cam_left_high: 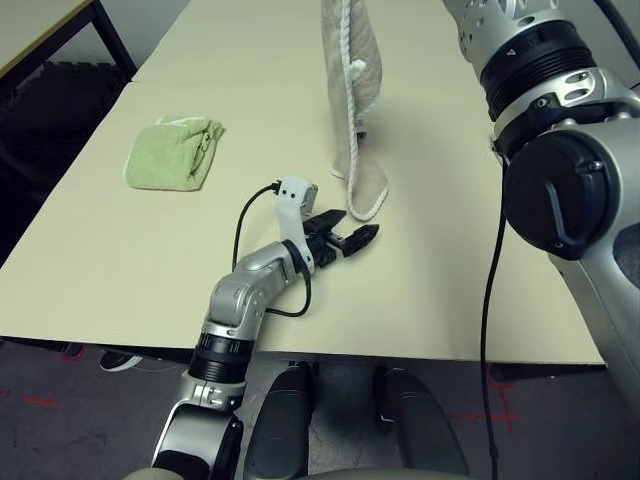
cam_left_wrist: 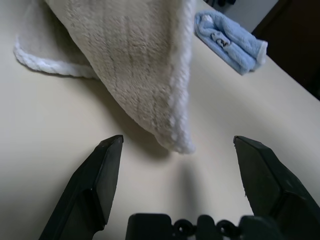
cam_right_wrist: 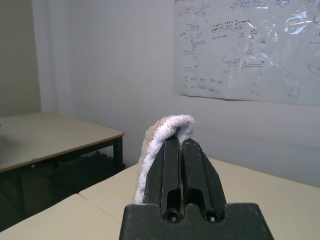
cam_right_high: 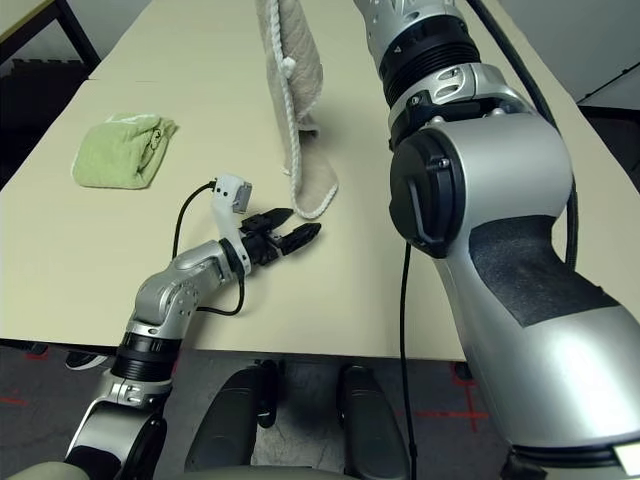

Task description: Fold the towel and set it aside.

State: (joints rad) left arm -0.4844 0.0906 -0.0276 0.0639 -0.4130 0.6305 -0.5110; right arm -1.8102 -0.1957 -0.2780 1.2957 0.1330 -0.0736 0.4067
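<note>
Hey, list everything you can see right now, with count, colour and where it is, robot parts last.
towel: one, beige-tan with white edging, hanging from the right tool, lowest corner at or near the table
green towel: one, light green, folded, on the table at the robot's left
blue towel: one, light blue, folded, on the table beyond the hanging towel
tables: at least two, cream, one in front of me and another off to the left
whiteboard: one, white with writing, on the far wall
left tool: one, black, open, low over the table near the towel's lower corner
right tool: one, black, shut on the towel's edge, raised
</note>
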